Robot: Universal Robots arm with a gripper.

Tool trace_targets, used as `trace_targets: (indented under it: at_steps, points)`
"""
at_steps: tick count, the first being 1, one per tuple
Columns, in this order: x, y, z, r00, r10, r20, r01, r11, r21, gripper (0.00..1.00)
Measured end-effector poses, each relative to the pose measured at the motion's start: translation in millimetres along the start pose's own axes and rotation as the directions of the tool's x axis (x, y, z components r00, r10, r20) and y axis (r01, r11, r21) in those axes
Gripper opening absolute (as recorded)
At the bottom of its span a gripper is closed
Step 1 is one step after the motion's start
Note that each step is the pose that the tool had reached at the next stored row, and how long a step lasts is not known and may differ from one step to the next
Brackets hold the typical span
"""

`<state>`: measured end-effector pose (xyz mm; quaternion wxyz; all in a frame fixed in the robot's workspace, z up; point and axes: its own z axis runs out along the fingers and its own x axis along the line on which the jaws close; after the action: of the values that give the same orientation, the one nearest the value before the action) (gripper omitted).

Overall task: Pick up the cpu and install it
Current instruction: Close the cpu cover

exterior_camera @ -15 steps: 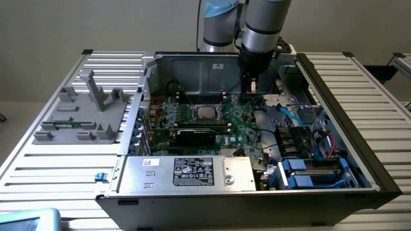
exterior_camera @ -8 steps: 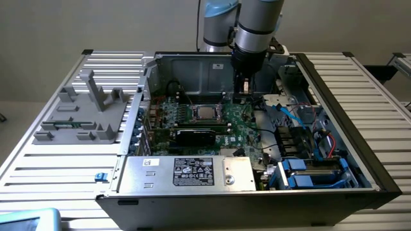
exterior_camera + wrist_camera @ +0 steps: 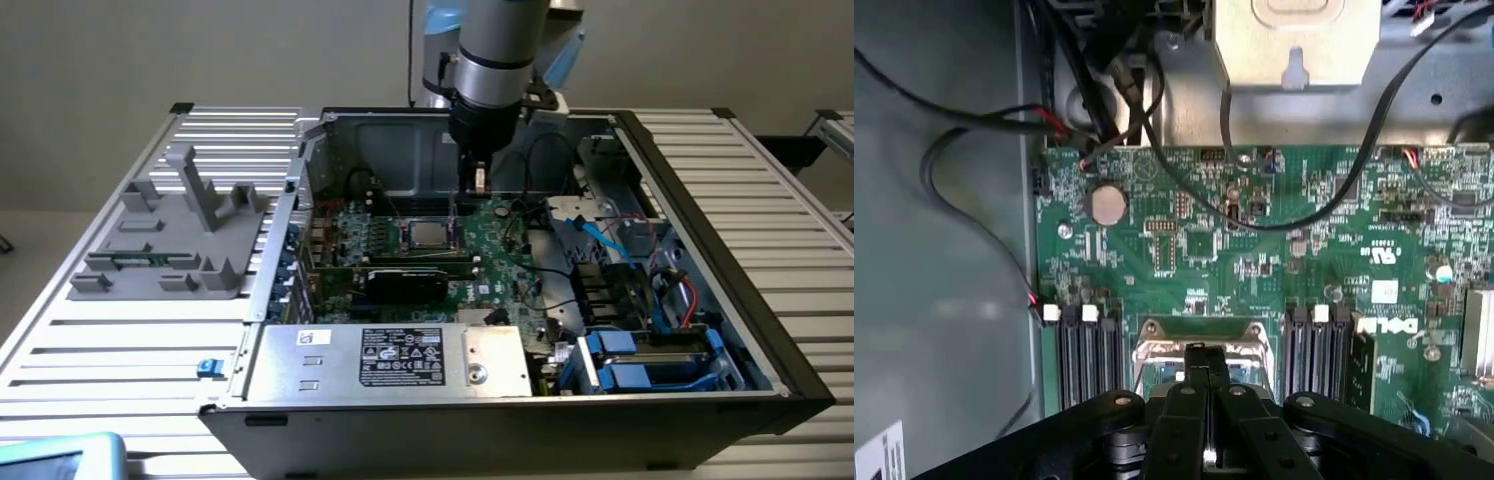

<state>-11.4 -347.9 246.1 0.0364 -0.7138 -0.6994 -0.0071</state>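
One closed gripper (image 3: 477,183) near cpu (image 3: 427,234), case walls (image 3: 394,150) apart.

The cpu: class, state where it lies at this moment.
In the exterior view the cpu sits in the socket mid-way across the green motherboard inside the open computer case, with the gripper hanging close on that view's right.

Your cpu (image 3: 427,234) lies on the motherboard (image 3: 505,262) inside the case (image 3: 534,425); the fixture block (image 3: 180,240) sits on the table (image 3: 120,350), at the exterior view's left.
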Motion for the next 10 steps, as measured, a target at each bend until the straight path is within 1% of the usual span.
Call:
trace_targets:
  at_steps: [7, 10]
  points:
    - [-0.7, -32.0, 1.6, 1.0000, 0.000, -0.0001, 0.000, 1.0000, -0.0001, 0.11]
    - [-1.1, -45.5, 4.7, 1.0000, 0.000, -0.0001, 0.000, 1.0000, -0.0001, 0.11]
